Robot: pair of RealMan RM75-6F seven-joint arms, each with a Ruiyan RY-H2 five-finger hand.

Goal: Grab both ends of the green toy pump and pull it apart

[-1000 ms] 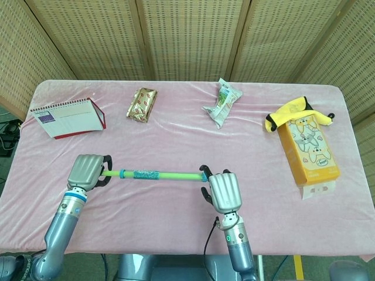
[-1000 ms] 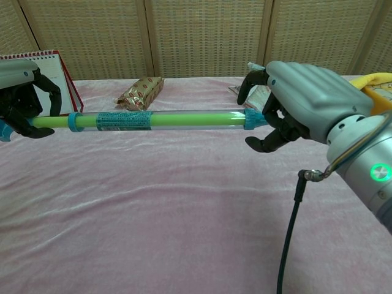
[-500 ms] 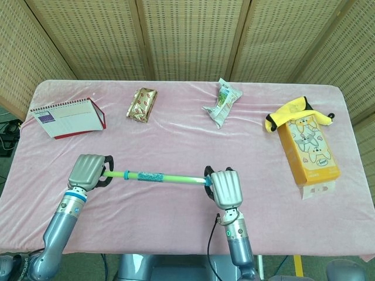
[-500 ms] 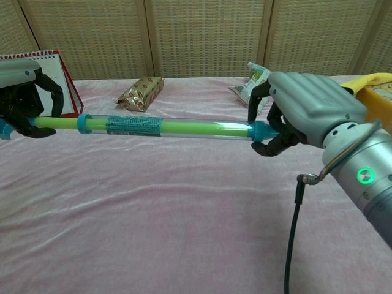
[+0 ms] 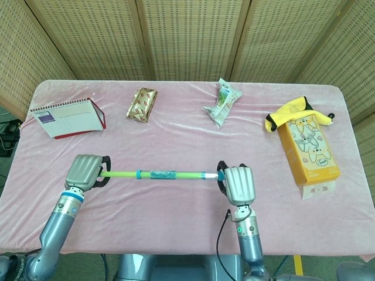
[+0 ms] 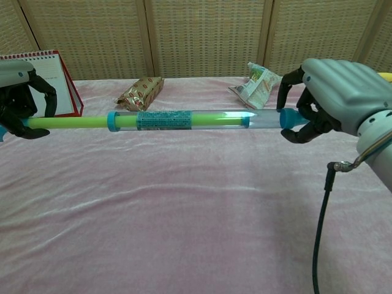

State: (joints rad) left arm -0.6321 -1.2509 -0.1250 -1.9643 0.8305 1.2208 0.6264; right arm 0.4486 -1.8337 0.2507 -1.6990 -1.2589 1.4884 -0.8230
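Because the job is to draw the two ends apart, the head view shows the green toy pump (image 5: 164,174) stretched level above the pink desk (image 5: 176,129), its rod end gripped by the left hand (image 5: 85,171) and its tube end by the right hand (image 5: 237,184). Seen from the chest view, both hands are curled tight on opposite tips, the pump spanning straight between them, clear of the cloth.

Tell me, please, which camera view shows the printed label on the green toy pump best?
The chest view: the label on the green toy pump appears large and side-on there. The head view shows it only as a small teal patch from above.
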